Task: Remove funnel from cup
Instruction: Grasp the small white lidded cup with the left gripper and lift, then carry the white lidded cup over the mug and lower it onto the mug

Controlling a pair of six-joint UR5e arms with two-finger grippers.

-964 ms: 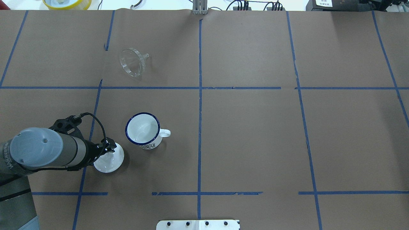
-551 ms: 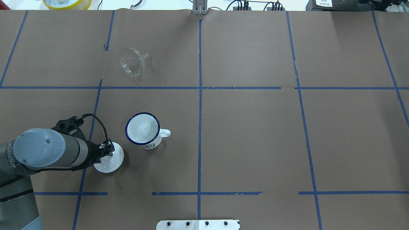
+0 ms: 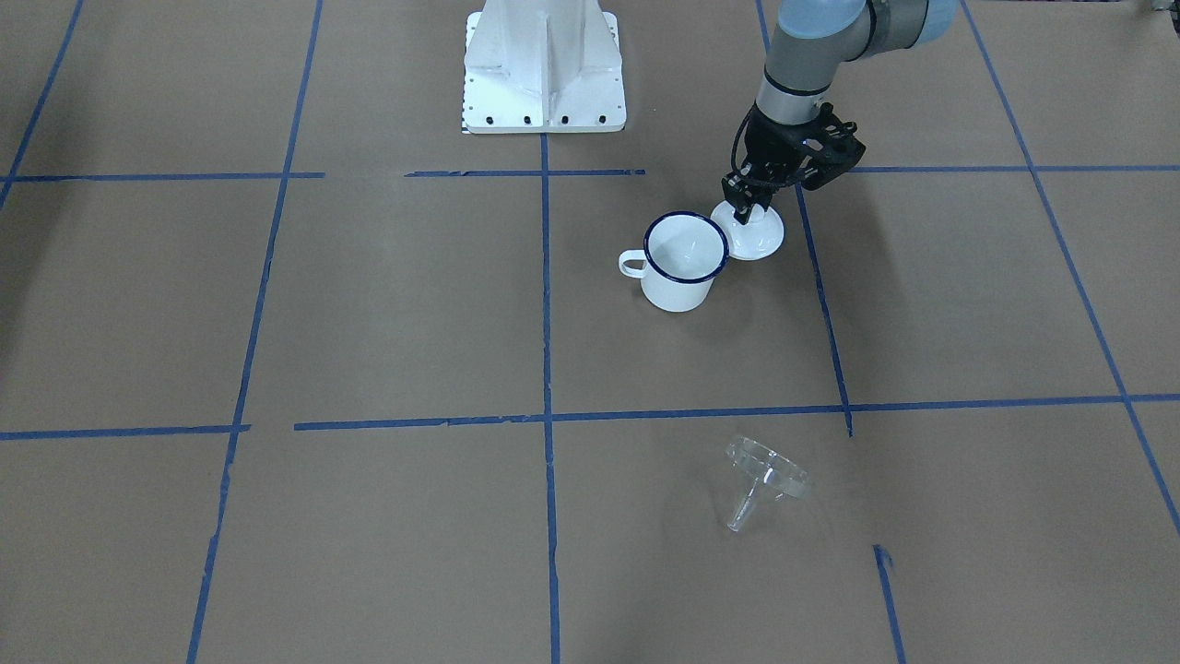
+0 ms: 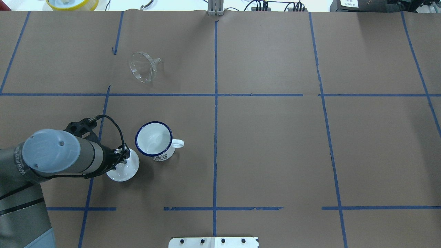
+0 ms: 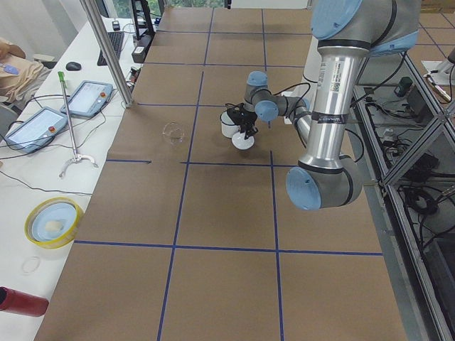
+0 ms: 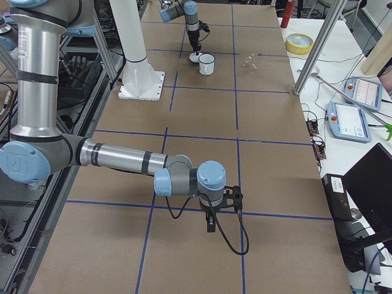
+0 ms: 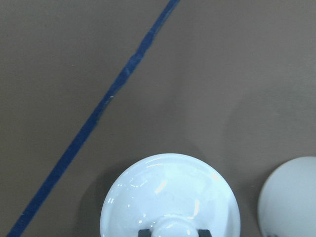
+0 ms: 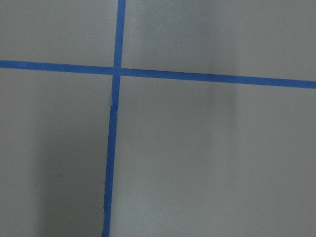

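Observation:
The clear funnel lies on its side on the brown table, far from the cup, spout pointing away from the mug; it also shows in the front view. The white enamel cup with a dark blue rim stands upright and empty, handle toward the table's middle. My left gripper is shut on the knob of a white domed lid right beside the cup. In the left wrist view the lid fills the bottom. My right gripper hangs far away; I cannot tell its state.
The robot's white base plate sits at the near table edge. A yellow-rimmed bowl and cables lie beyond the far edge. Blue tape lines divide the brown table cover.
My left gripper has moved the white lid a little toward the cup. The funnel and the cup have not moved.

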